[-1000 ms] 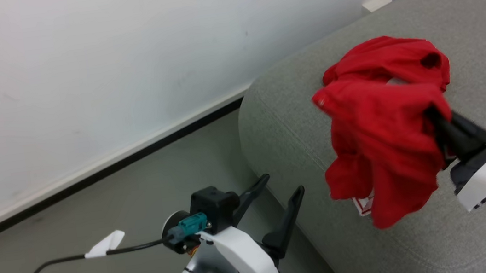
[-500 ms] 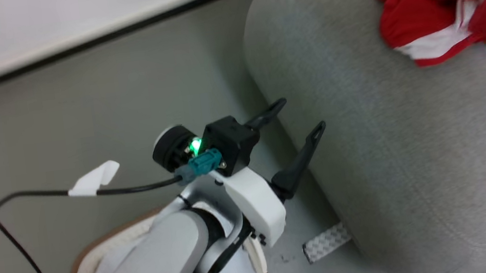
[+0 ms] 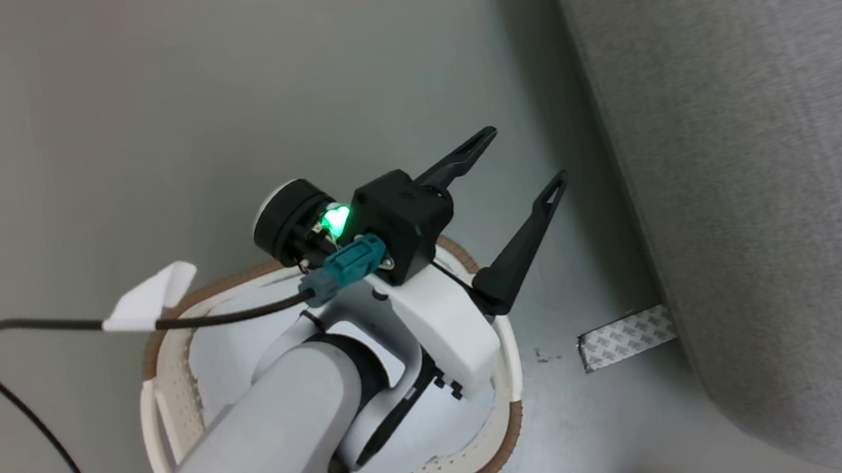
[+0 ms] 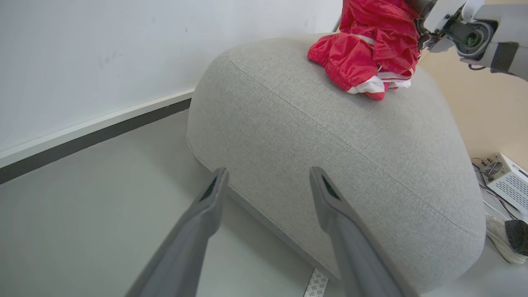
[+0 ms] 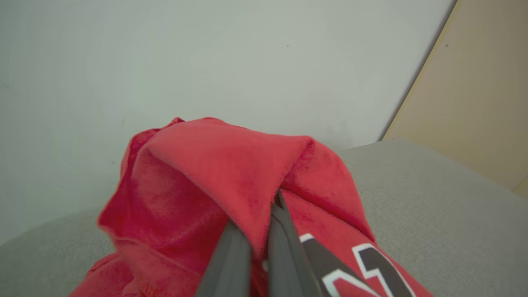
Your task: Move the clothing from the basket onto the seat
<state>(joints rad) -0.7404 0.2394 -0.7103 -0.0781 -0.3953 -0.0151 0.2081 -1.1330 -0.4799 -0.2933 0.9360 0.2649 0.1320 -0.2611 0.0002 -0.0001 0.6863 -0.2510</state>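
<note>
Underfoot, grey floor (image 3: 131, 103) meets the seat (image 3: 763, 146); white wall (image 4: 82, 49) behind.

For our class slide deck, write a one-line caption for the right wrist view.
The right end effector, shut on a fold of the red clothing, holds it over the grey seat.

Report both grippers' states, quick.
Left gripper: open, holding nothing.
Right gripper: shut on the clothing.

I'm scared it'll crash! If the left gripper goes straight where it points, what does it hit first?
Most likely the sofa, on its rounded grey side: the left gripper aims its open fingers there. Depth is unclear.
</note>
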